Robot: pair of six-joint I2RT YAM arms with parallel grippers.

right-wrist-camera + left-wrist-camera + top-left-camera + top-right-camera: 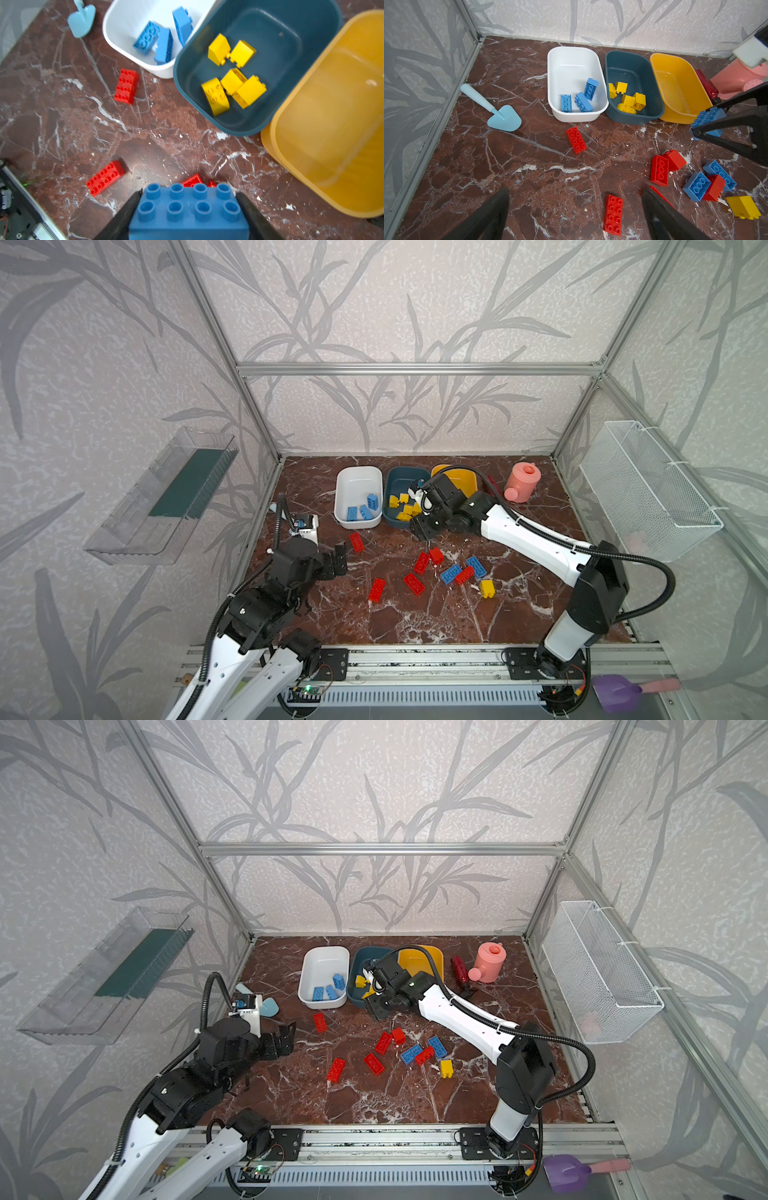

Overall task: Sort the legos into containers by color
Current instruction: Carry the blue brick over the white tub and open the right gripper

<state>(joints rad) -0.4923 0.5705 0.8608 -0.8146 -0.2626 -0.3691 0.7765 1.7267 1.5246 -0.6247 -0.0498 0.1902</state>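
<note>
Flagging risks, big → small. Tubs: white tub (571,66) has 3 blues (579,97), teal tub (633,68) has the yellows (628,97), yellow tub (675,87) is empty. So brick colour ≠ tub colour; easy to mis-drop.

R gripper (188,195) is clamped on a blue brick (187,216), held off the table (529,166) just in front of the teal tub's near rim, white tub one over. Likeliest fail imo: letting go early → blue lands w/ the yellows. Teal's near corner also sits close to the path to the white tub; a low pass could clip it and shove the close-packed tubs. Jaws sit on the brick's short ends, studs toward the wrist cam, so a bump could pivot or slip it.

L gripper (576,190) is spread wide, empty, over bare table near a red brick (613,215), well apart from the R one.

Loose on table: reds (659,170), 2 blue ones (697,186), 1 yellow one (743,206).
</note>
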